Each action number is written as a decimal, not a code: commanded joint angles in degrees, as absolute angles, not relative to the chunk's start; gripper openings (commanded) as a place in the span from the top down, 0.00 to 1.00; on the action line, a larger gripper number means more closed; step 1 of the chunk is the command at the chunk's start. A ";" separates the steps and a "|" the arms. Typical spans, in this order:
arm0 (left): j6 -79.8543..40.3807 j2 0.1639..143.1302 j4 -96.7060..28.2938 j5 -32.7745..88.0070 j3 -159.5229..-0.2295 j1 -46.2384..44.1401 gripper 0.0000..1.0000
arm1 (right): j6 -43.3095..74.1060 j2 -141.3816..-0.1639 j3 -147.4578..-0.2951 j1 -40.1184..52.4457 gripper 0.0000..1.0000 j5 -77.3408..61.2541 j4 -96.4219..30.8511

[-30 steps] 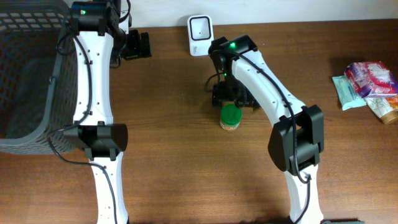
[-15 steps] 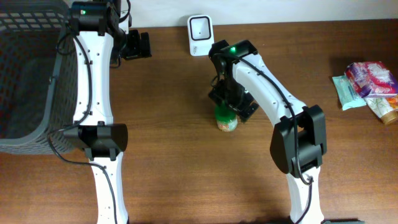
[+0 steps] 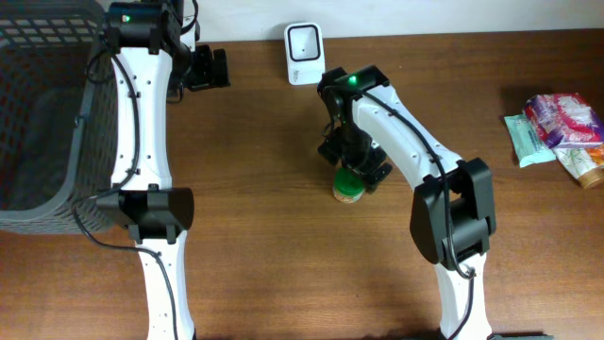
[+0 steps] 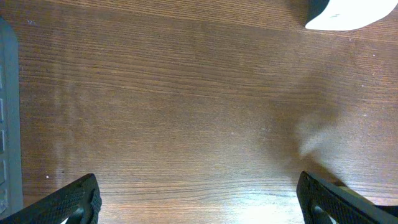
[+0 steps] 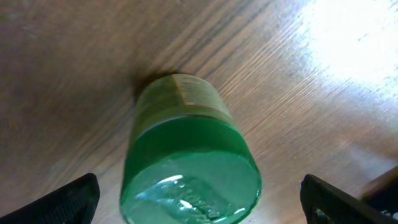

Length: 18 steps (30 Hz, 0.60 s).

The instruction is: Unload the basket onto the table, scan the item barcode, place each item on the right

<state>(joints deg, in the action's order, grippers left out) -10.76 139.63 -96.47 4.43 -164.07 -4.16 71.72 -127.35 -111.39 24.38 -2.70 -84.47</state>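
The item is a small jar with a green lid [image 3: 348,188] standing upright on the wooden table. In the right wrist view the jar [image 5: 186,155] sits between the two dark fingertips, which stand wide apart on either side without touching it. My right gripper [image 3: 359,164] [image 5: 199,202] hovers open just above the lid. The white barcode scanner [image 3: 302,42] stands at the table's back edge, and its corner [image 4: 348,12] shows in the left wrist view. My left gripper [image 3: 209,68] [image 4: 199,199] is open over bare wood, to the left of the scanner. No barcode is visible.
A dark mesh basket [image 3: 38,113] fills the left side of the table. Several packaged items [image 3: 562,132] lie at the far right edge.
The right wrist has turned and shifted toward the jar, now covering part of its lid from above. The left arm has not moved.
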 commanded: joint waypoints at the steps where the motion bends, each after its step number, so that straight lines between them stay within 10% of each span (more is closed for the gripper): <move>1: -10.85 139.17 -96.53 4.23 -164.00 -4.49 0.01 | 77.43 -126.91 -107.90 24.71 0.01 -3.03 -83.11; 5: -10.85 139.17 -96.53 4.21 -164.03 -4.49 0.01 | 70.06 -126.91 -106.69 24.69 0.03 -2.79 -78.65; 7: -10.85 139.17 -96.53 4.23 -164.03 -4.49 0.01 | 61.39 -126.91 -106.69 24.69 0.25 -0.73 -78.00; 14: -10.85 139.17 -96.53 4.23 -164.03 -4.49 0.01 | 15.64 -126.89 -112.86 24.69 0.25 6.52 -75.88; 18: -10.85 139.17 -96.53 4.23 -164.00 -4.49 0.01 | 14.76 -126.89 -114.83 23.88 0.17 5.87 -79.88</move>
<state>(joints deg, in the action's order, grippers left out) -10.76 139.63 -96.47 4.45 -164.07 -4.19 19.38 -127.35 -113.58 24.29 5.21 -78.19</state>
